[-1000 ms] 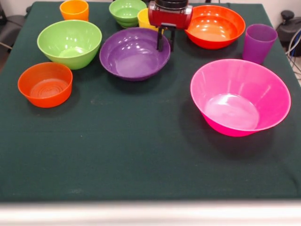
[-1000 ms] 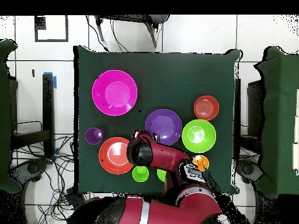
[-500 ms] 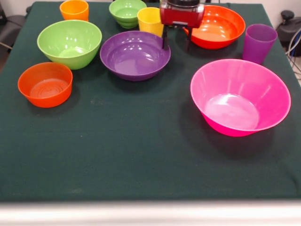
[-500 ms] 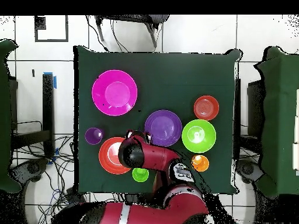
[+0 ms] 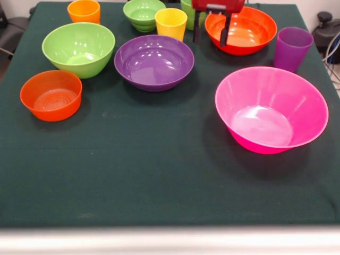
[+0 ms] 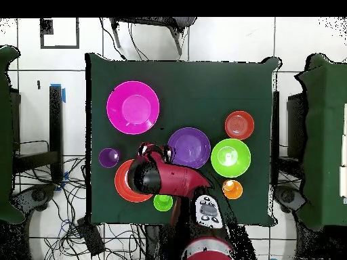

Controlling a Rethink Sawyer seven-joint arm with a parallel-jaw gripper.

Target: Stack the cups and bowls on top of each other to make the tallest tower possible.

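My gripper (image 5: pixel 211 33) hangs open and empty at the left rim of the large orange-red bowl (image 5: pixel 247 29). One finger (image 5: pixel 196 31) is outside the rim and the other is over the inside. A light green cup (image 5: pixel 186 11) shows partly behind the gripper. Left of it stand the yellow cup (image 5: pixel 171 23), the small ribbed green bowl (image 5: pixel 142 13) and the orange cup (image 5: pixel 83 10). The purple bowl (image 5: pixel 154 61), light green bowl (image 5: pixel 78 48), small orange-red bowl (image 5: pixel 51 94), purple cup (image 5: pixel 292 48) and pink bowl (image 5: pixel 271 109) stand apart on the cloth. Nothing is stacked. Overhead, the arm covers part of the orange-red bowl (image 6: pixel 126 184).
A dark green cloth (image 5: pixel 159 175) covers the table, bare across its near half. Overhead, the gripper (image 6: pixel 150 149) sits between the purple cup (image 6: pixel 108 157) and purple bowl (image 6: pixel 189 147). Cables lie on the tiled floor (image 6: pixel 61 203) around the table.
The gripper has moved from the purple bowl's far rim across to the large orange-red bowl, uncovering the yellow cup. It stays open and empty. The purple bowl has shifted slightly; no other cup or bowl has moved.
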